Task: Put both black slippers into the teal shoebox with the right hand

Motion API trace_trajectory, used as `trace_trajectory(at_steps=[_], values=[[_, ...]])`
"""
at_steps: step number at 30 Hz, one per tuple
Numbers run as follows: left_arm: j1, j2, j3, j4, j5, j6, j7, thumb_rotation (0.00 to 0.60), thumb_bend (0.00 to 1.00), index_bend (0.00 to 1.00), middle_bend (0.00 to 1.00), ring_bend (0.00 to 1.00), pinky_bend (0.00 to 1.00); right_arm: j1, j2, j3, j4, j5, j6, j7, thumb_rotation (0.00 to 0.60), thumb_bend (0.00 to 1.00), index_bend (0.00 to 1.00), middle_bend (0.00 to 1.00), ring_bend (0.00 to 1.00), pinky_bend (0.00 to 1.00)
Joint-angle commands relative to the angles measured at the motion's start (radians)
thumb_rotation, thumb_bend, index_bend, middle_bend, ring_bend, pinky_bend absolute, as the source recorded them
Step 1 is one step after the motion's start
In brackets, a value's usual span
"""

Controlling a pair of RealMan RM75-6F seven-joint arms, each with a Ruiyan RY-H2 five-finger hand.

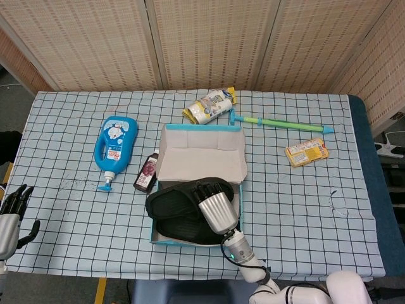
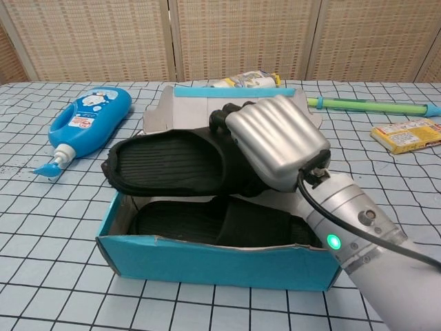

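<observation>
My right hand (image 1: 215, 210) (image 2: 275, 141) grips a black slipper (image 1: 171, 201) (image 2: 169, 164) by its strap end and holds it level just above the open teal shoebox (image 1: 201, 144) (image 2: 207, 261). The slipper's heel sticks out over the box's left wall. Below it, a second black slipper (image 1: 180, 229) (image 2: 207, 224) lies flat on the box floor, partly covered by the held one. At the table's left front edge my left hand (image 1: 12, 215) stays open, holding nothing.
A blue bottle (image 1: 115, 144) (image 2: 86, 124) and a small dark bottle (image 1: 147, 171) lie left of the box. Behind it lies a snack bag (image 1: 209, 106). A green stick (image 1: 285, 123) (image 2: 372, 105) and a yellow packet (image 1: 307, 151) (image 2: 408, 134) lie at the right.
</observation>
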Motion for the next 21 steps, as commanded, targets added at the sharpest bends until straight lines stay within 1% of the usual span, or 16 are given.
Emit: trace_trajectory(at_steps=[1,10,13,17,21], values=[[-0.001,0.000,0.001,0.000,0.001,-0.002,0.001,0.600,0.41,0.03,0.00,0.09,0.53,-0.008,0.007,-0.009,0.003,0.007,-0.012,-0.007,0.600,0.03,0.62,0.65,0.52,0.53],[-0.003,-0.002,0.002,-0.001,0.000,-0.006,0.009,0.600,0.41,0.03,0.00,0.09,0.54,-0.034,0.018,-0.029,0.023,0.043,-0.048,-0.070,0.600,0.03,0.62,0.65,0.52,0.53],[-0.004,-0.003,0.001,0.000,-0.003,-0.009,0.010,0.600,0.41,0.03,0.00,0.09,0.54,-0.042,0.017,-0.030,0.029,0.071,-0.068,-0.109,0.600,0.03,0.62,0.65,0.52,0.53],[-0.004,-0.003,0.000,-0.001,-0.005,-0.009,0.010,0.600,0.41,0.03,0.00,0.09,0.54,-0.045,0.018,-0.029,0.031,0.083,-0.076,-0.125,0.600,0.03,0.62,0.65,0.52,0.53],[-0.004,-0.004,0.000,-0.001,-0.008,-0.012,0.014,0.600,0.41,0.03,0.00,0.09,0.54,-0.056,0.011,-0.026,0.062,0.133,-0.108,-0.189,0.600,0.03,0.62,0.65,0.52,0.53]])
